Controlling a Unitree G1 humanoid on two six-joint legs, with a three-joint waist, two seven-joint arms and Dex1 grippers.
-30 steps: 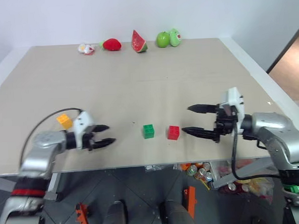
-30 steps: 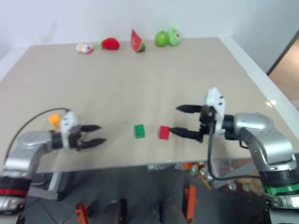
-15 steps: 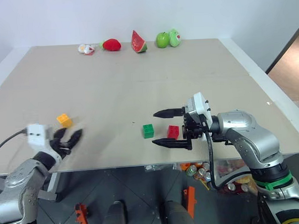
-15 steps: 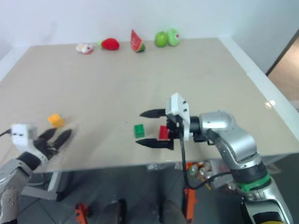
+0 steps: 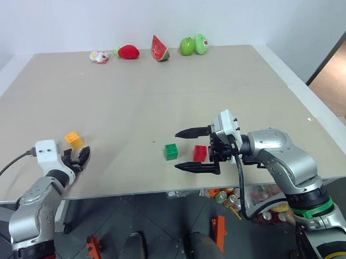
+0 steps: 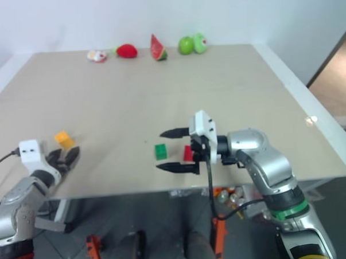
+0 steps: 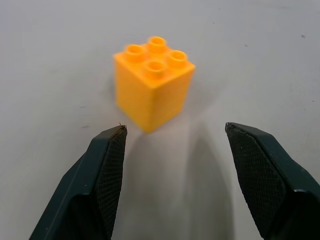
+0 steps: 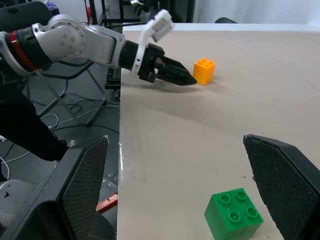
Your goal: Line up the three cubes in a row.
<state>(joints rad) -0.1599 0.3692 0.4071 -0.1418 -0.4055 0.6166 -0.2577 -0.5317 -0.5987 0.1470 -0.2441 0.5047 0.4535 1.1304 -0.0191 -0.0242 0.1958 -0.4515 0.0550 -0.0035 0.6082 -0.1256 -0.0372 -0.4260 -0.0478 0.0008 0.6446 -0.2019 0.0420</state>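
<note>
The yellow-orange cube (image 5: pixel 73 139) sits near the table's left front, just beyond the fingertips of my left gripper (image 5: pixel 82 157), which is open and points at it without touching. In the left wrist view the cube (image 7: pixel 152 92) stands a little ahead of the gap between the fingers. The green cube (image 5: pixel 171 151) and the red cube (image 5: pixel 200 153) lie side by side at the front middle. My right gripper (image 5: pixel 176 151) is wide open and empty, pointing left. Its fingers straddle the red cube in the eye views, with their tips beside the green cube (image 8: pixel 233 219).
Toy fruits line the far edge: a strawberry (image 5: pixel 129 51), a watermelon slice (image 5: pixel 159 48), a green apple (image 5: pixel 188 45) and a small white-and-red toy (image 5: pixel 100 56). The table's front edge (image 5: pixel 164 190) runs close below both grippers.
My left gripper swung away from the middle, moved left and now points forward at the yellow-orange cube. My right gripper moved left over the red cube, then held still.
</note>
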